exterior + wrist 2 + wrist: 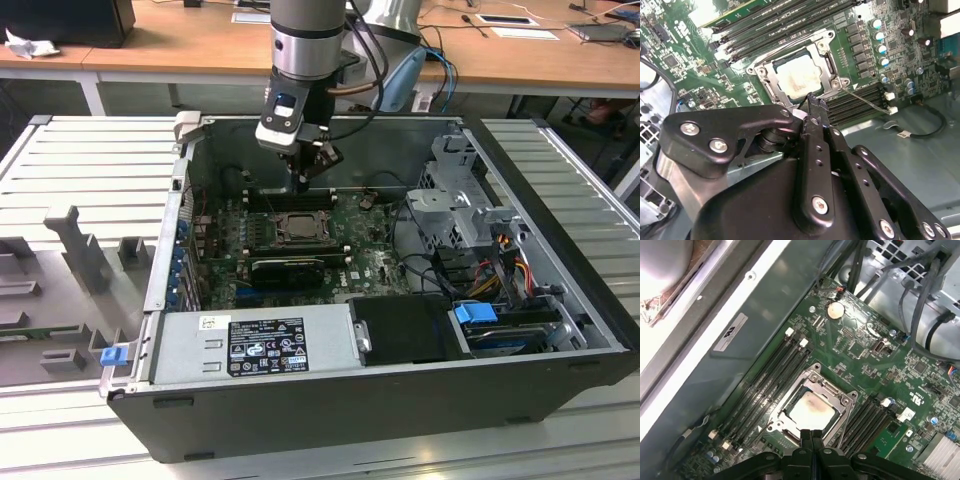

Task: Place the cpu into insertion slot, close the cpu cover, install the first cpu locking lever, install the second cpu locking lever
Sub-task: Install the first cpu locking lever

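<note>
The cpu (pixel 810 410), pale and square, lies seated in the insertion slot (pixel 761 71) of the green motherboard (pixel 865 360); the cpu cover (pixel 832 389), a silver metal frame, lies flat around it and looks closed. In the second wrist view a thin locking lever (pixel 867 102) angles out from the slot's corner, seemingly not yet latched; so the lever steps appear to be in hand. The hand (pixel 811 437) hovers just beside the slot's edge, fingers pressed together and holding nothing. Latching likely calls for a steady, narrow push on that slim rod, down and under its catch. Long black memory slots (pixel 770 380) flank the socket; the open computer case (pixel 400 410) lies on a ribbed surface (pixel 90 160).
</note>
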### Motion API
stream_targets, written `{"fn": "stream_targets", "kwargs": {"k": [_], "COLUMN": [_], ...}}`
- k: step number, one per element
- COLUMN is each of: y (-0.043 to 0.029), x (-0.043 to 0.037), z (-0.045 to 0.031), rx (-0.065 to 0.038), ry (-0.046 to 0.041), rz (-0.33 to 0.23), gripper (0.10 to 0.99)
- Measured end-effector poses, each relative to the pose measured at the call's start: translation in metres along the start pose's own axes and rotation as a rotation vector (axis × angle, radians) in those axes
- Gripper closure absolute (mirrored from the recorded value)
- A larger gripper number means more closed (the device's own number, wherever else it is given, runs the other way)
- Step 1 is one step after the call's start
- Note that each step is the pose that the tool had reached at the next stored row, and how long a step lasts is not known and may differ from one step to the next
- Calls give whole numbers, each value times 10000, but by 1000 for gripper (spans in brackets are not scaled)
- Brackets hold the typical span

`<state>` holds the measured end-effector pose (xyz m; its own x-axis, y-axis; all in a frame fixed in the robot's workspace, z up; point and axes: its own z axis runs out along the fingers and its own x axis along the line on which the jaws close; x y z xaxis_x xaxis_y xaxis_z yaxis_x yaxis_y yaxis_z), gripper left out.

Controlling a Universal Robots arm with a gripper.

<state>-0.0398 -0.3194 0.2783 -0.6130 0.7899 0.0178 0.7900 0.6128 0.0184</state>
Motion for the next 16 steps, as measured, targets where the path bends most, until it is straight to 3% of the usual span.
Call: {"fn": "stream_targets", "kwargs": {"k": [16], "y": [0], "x": [0], "z": [0], "rx": [30], "ry": [31], "rz": [-1689], "gripper": [980]}}
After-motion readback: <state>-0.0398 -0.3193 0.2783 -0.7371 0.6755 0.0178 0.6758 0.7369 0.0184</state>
